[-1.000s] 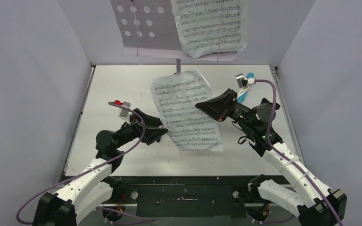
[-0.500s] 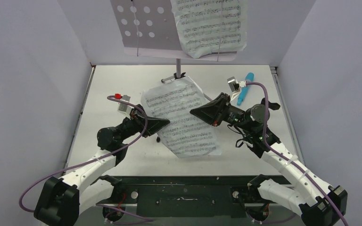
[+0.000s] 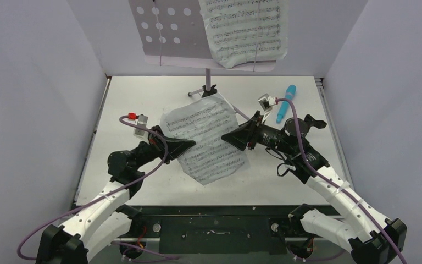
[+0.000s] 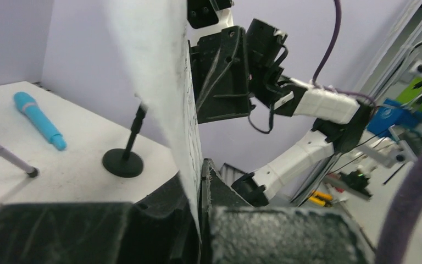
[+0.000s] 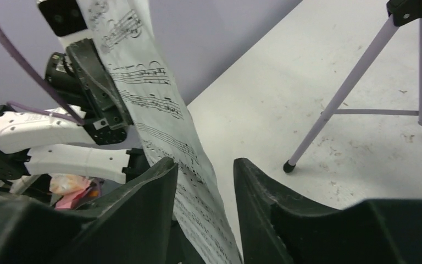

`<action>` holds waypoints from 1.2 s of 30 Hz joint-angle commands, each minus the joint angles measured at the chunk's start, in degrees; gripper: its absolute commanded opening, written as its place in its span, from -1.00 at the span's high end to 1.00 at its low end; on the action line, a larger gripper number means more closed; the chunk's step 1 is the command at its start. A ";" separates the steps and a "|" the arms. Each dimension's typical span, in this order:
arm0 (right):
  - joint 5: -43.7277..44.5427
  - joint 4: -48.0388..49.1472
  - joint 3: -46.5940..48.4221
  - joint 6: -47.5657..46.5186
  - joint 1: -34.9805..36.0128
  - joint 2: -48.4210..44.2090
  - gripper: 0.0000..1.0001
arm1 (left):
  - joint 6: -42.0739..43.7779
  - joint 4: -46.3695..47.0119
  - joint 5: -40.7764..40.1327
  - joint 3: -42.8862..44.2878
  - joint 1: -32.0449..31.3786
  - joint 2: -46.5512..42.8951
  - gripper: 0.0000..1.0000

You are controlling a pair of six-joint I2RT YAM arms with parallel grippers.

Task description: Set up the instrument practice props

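**White table (image 3: 143, 93), lilac walls (image 3: 38, 82): loose sheet (image 3: 206, 140) held before music stand (image 3: 167, 33)**

On the stand's desk, one page (image 3: 247, 30). In front of the stand, sheet in mid-air: left gripper (image 3: 191, 144) clamped on one edge, right gripper (image 3: 226, 136) fingers parted around the opposite edge. Right of the stand, microphone (image 3: 286, 102) lying flat near mic stand (image 4: 123, 162).

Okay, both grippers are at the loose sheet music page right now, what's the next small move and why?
Probably move the right gripper lower along the loose page's edge and close it there again: its jaws stand apart around the paper, while the left gripper is clamped shut on the opposite edge and can likely hold the page meanwhile.
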 commanded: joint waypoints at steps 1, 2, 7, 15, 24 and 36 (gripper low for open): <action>1.56 -4.46 3.01 -5.36 0.15 -1.42 0.04 | 10.46 -12.47 0.43 4.13 -0.15 -4.72 1.00; 1.32 -4.99 2.99 -5.77 0.06 -1.50 -0.03 | 11.87 -14.61 0.96 4.52 -0.15 -5.43 1.00; 0.19 -8.82 2.99 -7.60 -0.07 -1.95 -0.40 | 16.39 -23.65 4.45 6.50 0.02 -7.33 1.00; -3.11 -18.68 4.90 -14.70 -0.57 -2.93 -0.46 | 14.88 -24.92 8.97 6.51 0.33 -7.05 1.00; -4.33 -16.93 3.37 -13.65 -0.97 -3.92 -0.45 | 12.85 -21.72 8.49 5.61 0.32 -7.17 1.00; -5.52 6.85 -8.47 1.87 -1.98 -6.45 -0.44 | 10.34 -16.60 1.02 5.56 0.77 -11.22 1.00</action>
